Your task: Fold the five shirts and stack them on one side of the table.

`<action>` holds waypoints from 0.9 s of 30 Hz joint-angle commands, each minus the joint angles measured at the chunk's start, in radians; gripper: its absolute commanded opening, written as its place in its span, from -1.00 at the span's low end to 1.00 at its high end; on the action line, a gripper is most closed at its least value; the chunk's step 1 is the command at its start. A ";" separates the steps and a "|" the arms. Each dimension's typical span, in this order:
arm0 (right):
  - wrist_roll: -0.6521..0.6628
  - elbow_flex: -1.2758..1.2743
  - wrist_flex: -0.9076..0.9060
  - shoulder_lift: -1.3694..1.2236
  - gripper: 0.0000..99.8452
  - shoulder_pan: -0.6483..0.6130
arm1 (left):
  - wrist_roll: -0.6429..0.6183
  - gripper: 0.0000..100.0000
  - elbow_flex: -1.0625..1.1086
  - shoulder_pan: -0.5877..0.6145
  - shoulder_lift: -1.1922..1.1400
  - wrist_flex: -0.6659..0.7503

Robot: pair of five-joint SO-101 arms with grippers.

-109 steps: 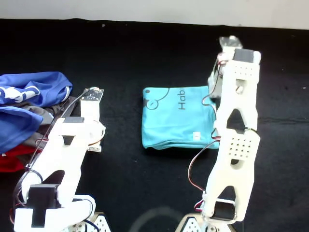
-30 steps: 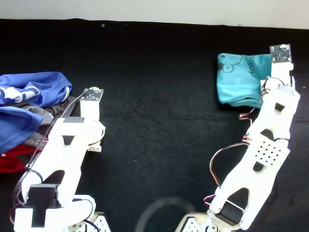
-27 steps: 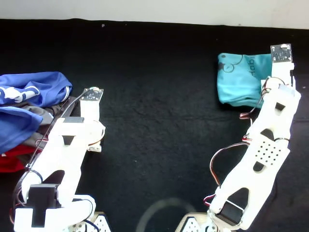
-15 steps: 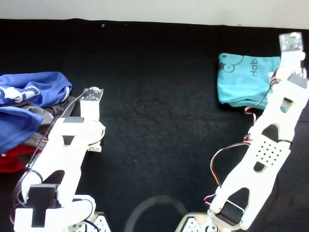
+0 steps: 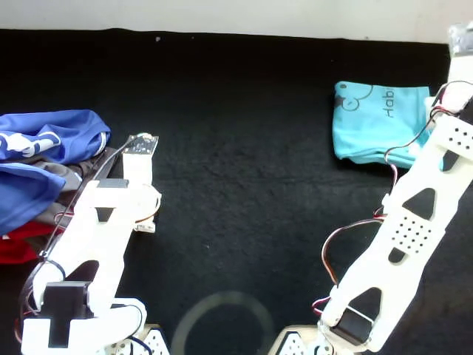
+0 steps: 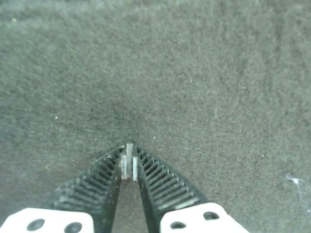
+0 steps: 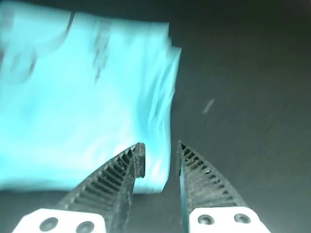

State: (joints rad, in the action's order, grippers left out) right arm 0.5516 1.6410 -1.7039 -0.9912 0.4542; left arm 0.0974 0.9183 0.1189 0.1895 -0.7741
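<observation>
White perforated arms (image 5: pixel 100 229), red and black cables (image 5: pixel 327 255), black ribbed tool fingers (image 7: pixel 112 179).

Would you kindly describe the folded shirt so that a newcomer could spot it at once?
On the black table, look to the far right corner. There lies a turquoise shirt, folded into a flat rectangle with dark print on top. The other shirts, blue, grey and red, lie in a loose heap at the opposite edge.
</observation>
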 commanded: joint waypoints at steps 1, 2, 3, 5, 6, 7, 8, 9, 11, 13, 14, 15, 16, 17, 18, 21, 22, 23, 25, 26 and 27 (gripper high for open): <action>-0.017 0.093 -0.062 0.168 -0.79 -0.005 | -0.006 -0.98 -0.004 0.012 -0.008 0.025; -0.037 0.082 -0.062 0.205 -0.79 -0.001 | -0.006 -0.98 -0.004 0.012 -0.008 0.025; -0.057 0.070 -0.064 0.245 -0.79 -0.001 | -0.006 -0.98 -0.004 0.012 -0.008 0.025; -0.084 0.041 -0.064 0.331 -0.79 0.002 | -0.006 -0.98 -0.004 0.012 -0.008 0.025; -0.091 0.012 -0.064 0.377 -0.79 0.004 | -0.006 -0.98 -0.004 0.012 -0.008 0.025; -0.091 -0.022 -0.064 0.423 -0.79 0.002 | -0.006 -0.98 -0.002 0.012 -0.008 0.025; -0.091 -0.065 -0.064 0.473 -0.79 0.001 | -0.006 -0.98 -0.002 0.012 -0.008 0.025; -0.091 -0.124 -0.064 0.521 -0.79 -0.002 | -0.006 -0.98 -0.002 0.012 -0.008 0.025; -0.092 -0.262 -0.064 0.627 -0.79 -0.004 | -0.006 -0.98 -0.002 0.012 -0.008 0.025; -0.092 -0.423 -0.064 0.734 -0.79 -0.008 | -0.006 -0.98 -0.002 0.012 -0.008 0.025; -0.092 -0.512 -0.064 0.792 -0.79 -0.010 | -0.006 -0.98 -0.002 0.012 -0.008 0.025; -0.092 -0.607 -0.064 0.848 -0.79 -0.013 | -0.006 -0.98 -0.002 0.012 -0.008 0.025; -0.092 -0.713 -0.062 0.903 -0.79 -0.015 | -0.006 -0.98 -0.002 0.012 -0.008 0.025; -0.092 -0.825 -0.062 0.955 -0.79 -0.022 | -0.006 -0.98 -0.002 0.012 -0.008 0.025; -0.092 -0.946 -0.061 1.001 -0.79 -0.041 | -0.006 -0.98 -0.002 0.012 -0.008 0.025; -0.089 -1.317 -0.054 1.118 -0.80 -0.111 | -0.006 -0.98 -0.002 0.012 -0.008 0.025; -0.092 -1.435 -0.047 1.153 -0.80 -0.147 | -0.006 -0.98 -0.002 0.012 -0.008 0.025; -0.094 -1.550 -0.027 1.187 -0.80 -0.180 | -0.006 -0.98 -0.002 0.012 -0.008 0.025; -0.095 -1.767 0.048 1.264 -0.80 -0.240 | -0.006 -0.98 -0.002 0.012 -0.008 0.025; -0.095 -1.874 0.105 1.310 -0.80 -0.265 | -0.006 -0.98 -0.002 0.012 -0.008 0.025; -0.095 -1.971 0.163 1.360 -0.80 -0.282 | -0.006 -0.98 -0.002 0.012 -0.008 0.025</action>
State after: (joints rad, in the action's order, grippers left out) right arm 0.4718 0.0008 -1.6701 0.2194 0.2378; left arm 0.0974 0.9183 0.1189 0.1895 -0.7741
